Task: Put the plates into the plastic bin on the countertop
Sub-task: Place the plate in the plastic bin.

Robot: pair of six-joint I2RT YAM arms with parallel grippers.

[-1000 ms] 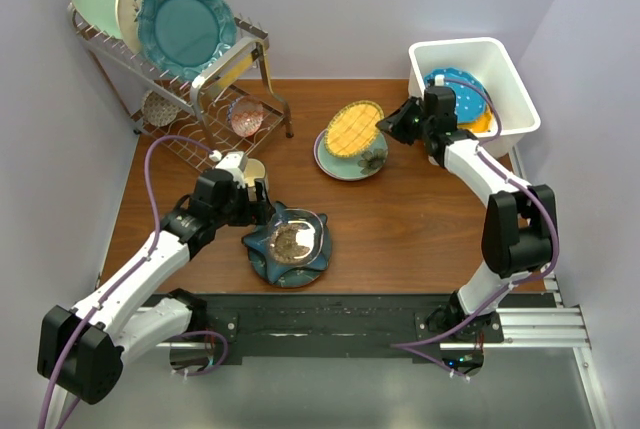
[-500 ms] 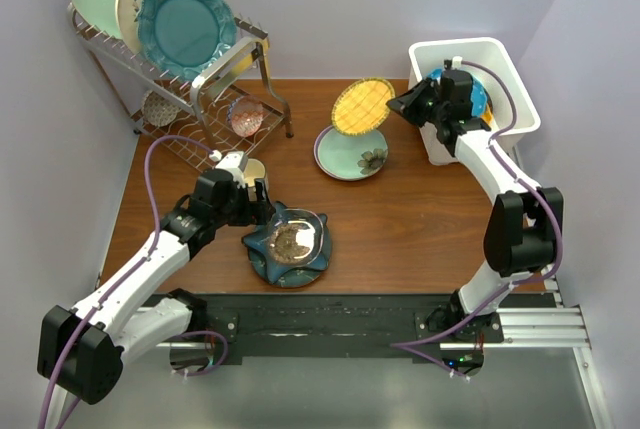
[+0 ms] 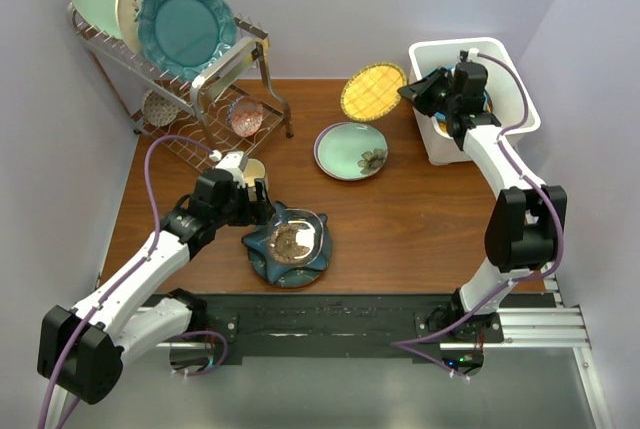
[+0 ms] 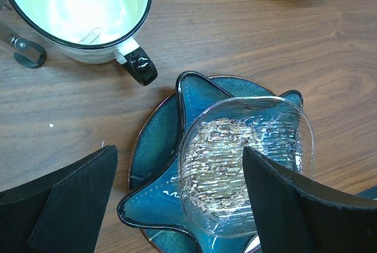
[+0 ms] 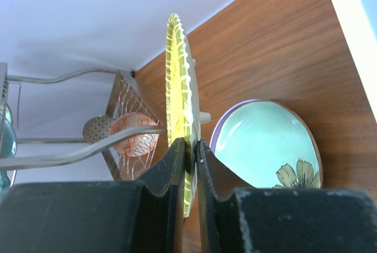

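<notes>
Lifted off pale green plate [image 3: 350,150] and swung nearer plastic bin [image 3: 424,53] within the last second: yellow lattice plate [image 3: 373,90], tilted, airborne just beside the bin, pinched at rim by right gripper [image 5: 193,151]. Step in hand: transfer. Next: clear rim, lower onto plates inside, release. Left gripper [image 4: 178,167] spread over clear dish [image 4: 235,147].

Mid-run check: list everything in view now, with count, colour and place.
yellow plate: 1, yellow, held near bin
green plate: 1, pale green, mid countertop
teal plates: 2, dark teal, star on round, stacked front
glass dish: 1, clear, atop them
cup: 1, cream, beside stack
bin: 1, white, rear right
rack plates: 3, mint, cream, teal, upright in wire rack, rear left
left gripper: 1, black, open above glass dish
right gripper: 1, black, shut on yellow plate
</notes>
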